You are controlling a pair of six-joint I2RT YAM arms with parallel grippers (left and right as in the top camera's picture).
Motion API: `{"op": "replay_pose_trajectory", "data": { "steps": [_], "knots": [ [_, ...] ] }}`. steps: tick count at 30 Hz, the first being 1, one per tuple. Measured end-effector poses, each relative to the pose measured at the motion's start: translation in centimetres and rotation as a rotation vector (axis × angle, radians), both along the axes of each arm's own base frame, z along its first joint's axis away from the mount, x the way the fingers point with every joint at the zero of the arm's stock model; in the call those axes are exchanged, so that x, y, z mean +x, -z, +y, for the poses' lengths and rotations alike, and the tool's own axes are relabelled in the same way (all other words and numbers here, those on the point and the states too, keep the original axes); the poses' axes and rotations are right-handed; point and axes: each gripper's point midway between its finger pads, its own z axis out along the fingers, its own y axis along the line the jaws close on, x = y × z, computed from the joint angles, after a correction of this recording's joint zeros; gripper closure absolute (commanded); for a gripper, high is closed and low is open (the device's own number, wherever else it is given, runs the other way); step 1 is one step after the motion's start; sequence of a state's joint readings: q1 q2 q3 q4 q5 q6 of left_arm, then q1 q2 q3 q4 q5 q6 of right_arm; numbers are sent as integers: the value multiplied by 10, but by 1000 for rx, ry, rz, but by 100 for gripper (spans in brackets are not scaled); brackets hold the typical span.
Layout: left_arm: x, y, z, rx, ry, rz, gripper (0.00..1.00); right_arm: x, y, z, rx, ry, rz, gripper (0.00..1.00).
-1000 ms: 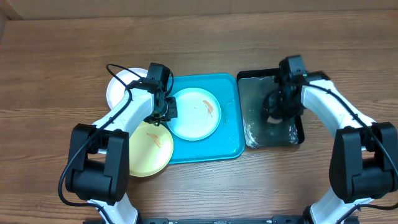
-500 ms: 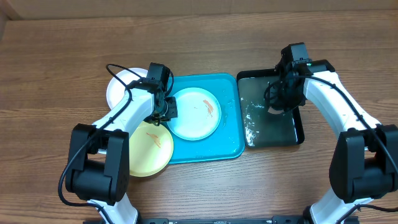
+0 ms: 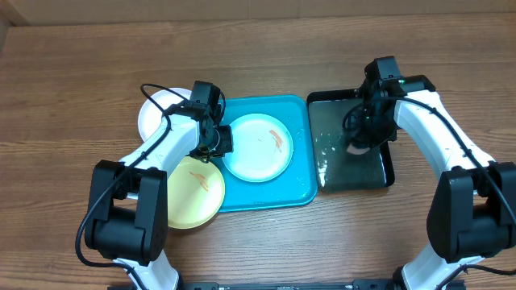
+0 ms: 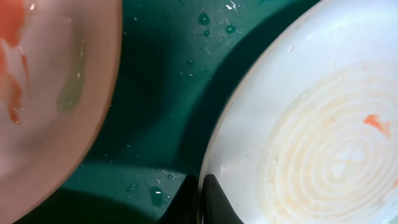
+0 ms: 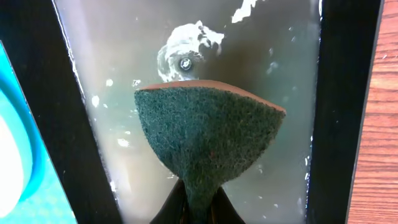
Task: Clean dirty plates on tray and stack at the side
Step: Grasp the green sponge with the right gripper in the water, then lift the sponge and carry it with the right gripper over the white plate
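A brown wooden table (image 3: 258, 48) fills the overhead view. The turquoise tray (image 3: 298, 189) lies at its middle.

The pale mint-blue plate (image 3: 256, 149) sits on the tray's left half, with an orange smear right of its centre. The left gripper (image 3: 216, 143) is clamped on this plate's left rim. In the left wrist view its dark fingers (image 4: 214, 202) are pressed together with the rim edge between them. A dark shadow lies on the wet tray under that edge.

The left arm rises from the table's near edge and slants forward and to the right. Its wrist is bent down at the tray's left side.

Across a strip of wet tray from these jaws is the yellow plate (image 3: 193, 189), streaked orange, which overlaps the tray's near-left corner. The white plate (image 3: 153, 117) lies beyond the jaws on the bare table, partly hidden by the arm.

The right arm reaches forward from the near right and folds inward. The right gripper (image 3: 367, 137) points down over the black tray (image 3: 393, 165), just right of the turquoise tray. Its jaws are pinched tight on the narrow end of a green sponge (image 5: 208, 134), which fans out beyond the tips. Under the sponge, cloudy, foamy water covers the black tray's floor.
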State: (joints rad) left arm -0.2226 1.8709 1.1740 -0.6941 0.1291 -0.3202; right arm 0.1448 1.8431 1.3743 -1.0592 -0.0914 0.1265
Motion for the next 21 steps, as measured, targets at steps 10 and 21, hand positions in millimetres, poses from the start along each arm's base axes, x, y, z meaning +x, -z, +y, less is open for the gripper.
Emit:
{"op": "replay_pose_trajectory", "data": {
  "steps": [10, 21],
  "knots": [
    [-1, 0, -3, -15, 12, 2, 96, 2, 0, 11, 9, -28, -19, 96],
    [0, 0, -3, -16, 12, 0, 94, -9, -4, 9, -8, -26, 32, 96]
  ]
}}
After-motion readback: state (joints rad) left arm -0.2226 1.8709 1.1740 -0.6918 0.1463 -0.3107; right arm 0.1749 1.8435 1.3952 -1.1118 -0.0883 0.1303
